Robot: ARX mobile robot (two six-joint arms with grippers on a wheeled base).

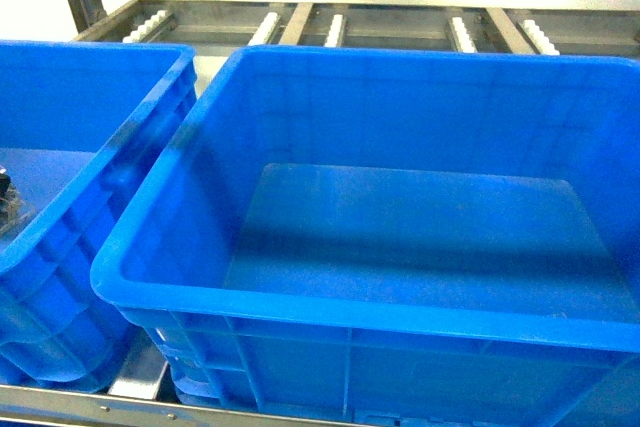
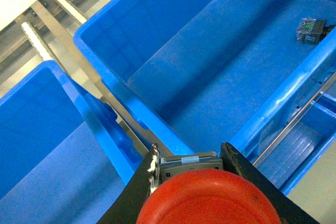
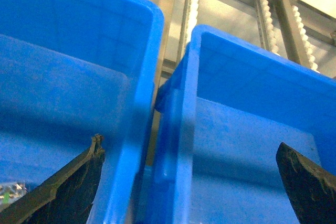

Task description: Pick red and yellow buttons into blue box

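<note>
A large blue box [image 1: 400, 247] fills the head view, its floor bare, with a second crate [image 1: 80, 177] just beside it on the left — both resting on a metal roller rack [image 1: 330, 27]. At the left crate's floor, at the frame's edge, part of a small switch body [image 1: 8, 202] shows. From the left wrist, the left pincer [image 2: 202, 182] hangs above the seam where two crates meet, its black fingers [image 2: 247, 174] closed on the red button [image 2: 210, 200], whose round cap fills the bottom of the frame with its block body [image 2: 186, 163] just behind. Farther off, in the far crate [image 2: 226, 77], another switch block [image 2: 312, 30] lies on the floor near the wall; its cap colour cannot be told. From the right wrist, the right pincer [image 3: 191, 182] is spread wide and holds nothing — one finger [image 3: 68, 182] over the left crate, the other over the right crate [image 3: 247, 129]. The yellow button is not identifiable in any view.
</note>
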